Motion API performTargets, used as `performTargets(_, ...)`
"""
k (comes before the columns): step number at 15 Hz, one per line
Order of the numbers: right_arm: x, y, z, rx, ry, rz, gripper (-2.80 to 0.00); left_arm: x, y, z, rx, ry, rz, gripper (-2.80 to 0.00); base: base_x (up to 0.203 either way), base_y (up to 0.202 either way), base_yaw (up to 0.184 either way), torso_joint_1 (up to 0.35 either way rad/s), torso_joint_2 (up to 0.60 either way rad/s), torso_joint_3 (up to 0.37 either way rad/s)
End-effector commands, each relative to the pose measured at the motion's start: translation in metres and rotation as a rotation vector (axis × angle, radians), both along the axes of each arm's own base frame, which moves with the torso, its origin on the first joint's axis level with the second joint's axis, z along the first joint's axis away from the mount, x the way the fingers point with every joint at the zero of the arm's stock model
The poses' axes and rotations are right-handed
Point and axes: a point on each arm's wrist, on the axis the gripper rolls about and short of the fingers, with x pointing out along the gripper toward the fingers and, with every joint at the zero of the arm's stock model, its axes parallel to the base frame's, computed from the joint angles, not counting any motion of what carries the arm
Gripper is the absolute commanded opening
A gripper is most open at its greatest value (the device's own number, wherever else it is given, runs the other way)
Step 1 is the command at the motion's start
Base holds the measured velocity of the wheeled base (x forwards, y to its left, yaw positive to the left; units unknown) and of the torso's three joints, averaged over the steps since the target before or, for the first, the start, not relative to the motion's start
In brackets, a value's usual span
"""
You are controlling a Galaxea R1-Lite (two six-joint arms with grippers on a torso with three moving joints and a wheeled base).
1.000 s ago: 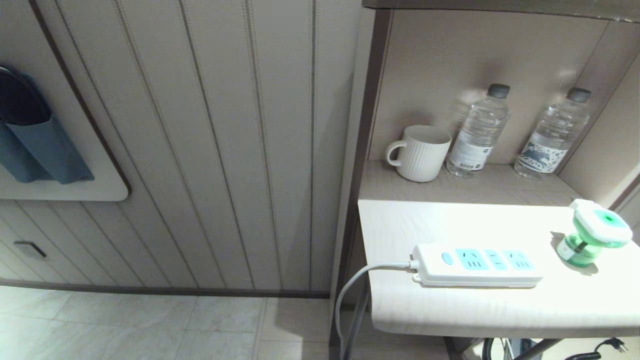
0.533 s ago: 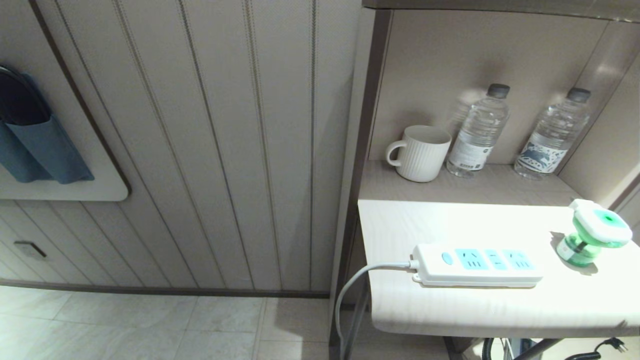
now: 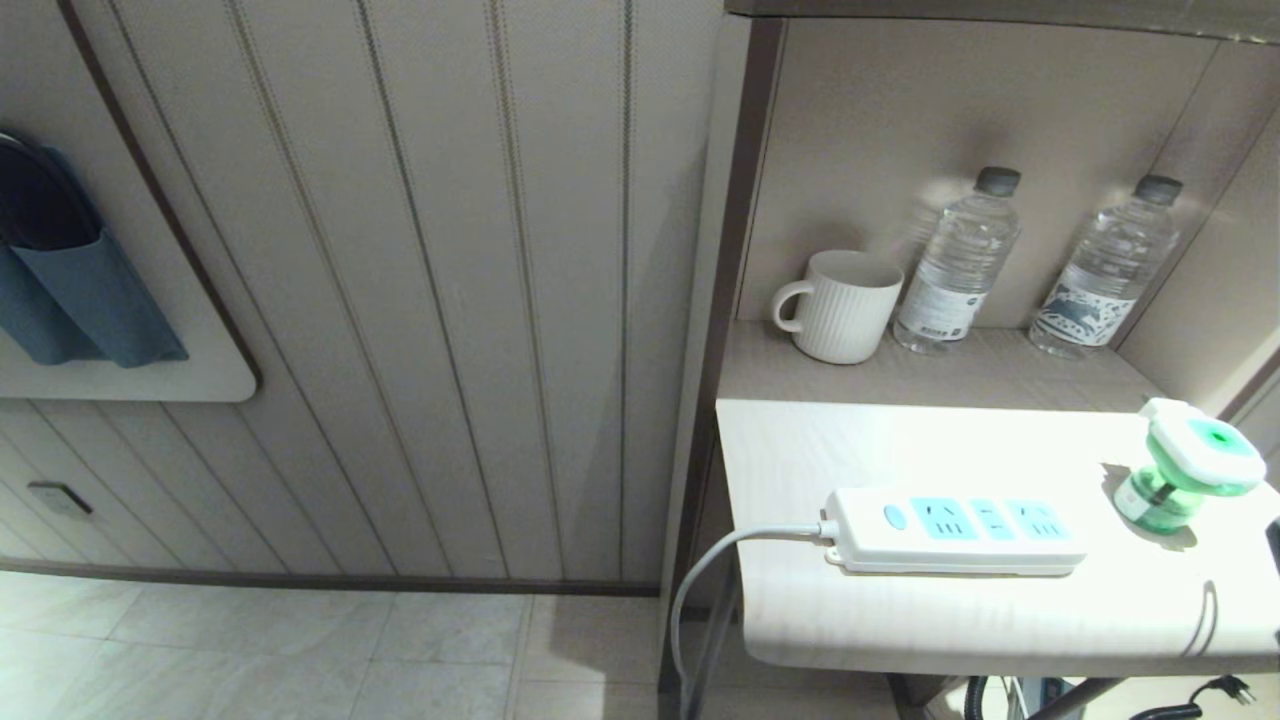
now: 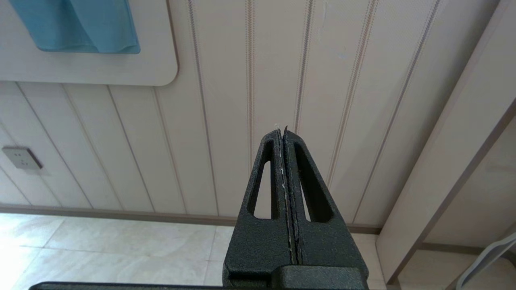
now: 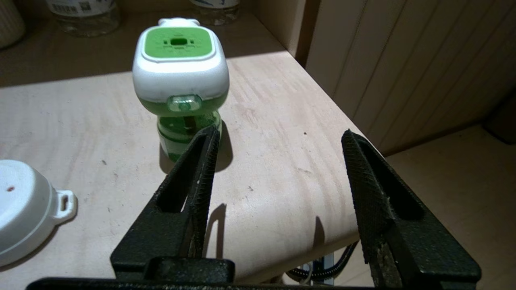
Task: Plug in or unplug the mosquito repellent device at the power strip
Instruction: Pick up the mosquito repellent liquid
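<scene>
Right wrist view shows my right gripper spread wide, holding nothing, low in the frame over the table edge, one finger in front of the repellent base. That unit stands upright at upper centre: white head, green top, green bottle below, unplugged. In the head view it stands at far right, apart from the strip. My left gripper is pressed together, facing the wall.
</scene>
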Motion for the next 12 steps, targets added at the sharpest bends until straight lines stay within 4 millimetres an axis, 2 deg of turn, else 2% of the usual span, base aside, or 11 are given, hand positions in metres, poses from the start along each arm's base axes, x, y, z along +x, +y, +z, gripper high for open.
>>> performTargets(1, 0.005, 0.001, 0.004, -0.003, -0.024, 0.025, 0.00, 0.000, 0.000, 0.000, -0.001, -0.002, 0.000, -2.80, 0.000, 0.000, 0.000, 0.000, 0.00, 0.000)
performTargets(7, 0.032, 0.000, 0.004, -0.002, 0.020, 0.048, 0.00, 0.000, 0.000, 0.000, -0.001, -0.002, 0.000, -2.80, 0.000, 0.000, 0.000, 0.000, 0.00, 0.000)
performTargets(9, 0.034, 0.000, 0.005, -0.002, 0.004, 0.047, 0.00, 0.000, 0.000, 0.000, -0.001, -0.002, 0.000, -2.80, 0.000, 0.000, 0.000, 0.000, 0.00, 0.000)
performTargets(12, 0.057, -0.001, -0.001, 0.021, 0.026, 0.061, 0.00, 0.000, 0.000, 0.000, -0.001, -0.002, 0.000, -2.80, 0.000, 0.000, 0.000, 0.000, 0.00, 0.000)
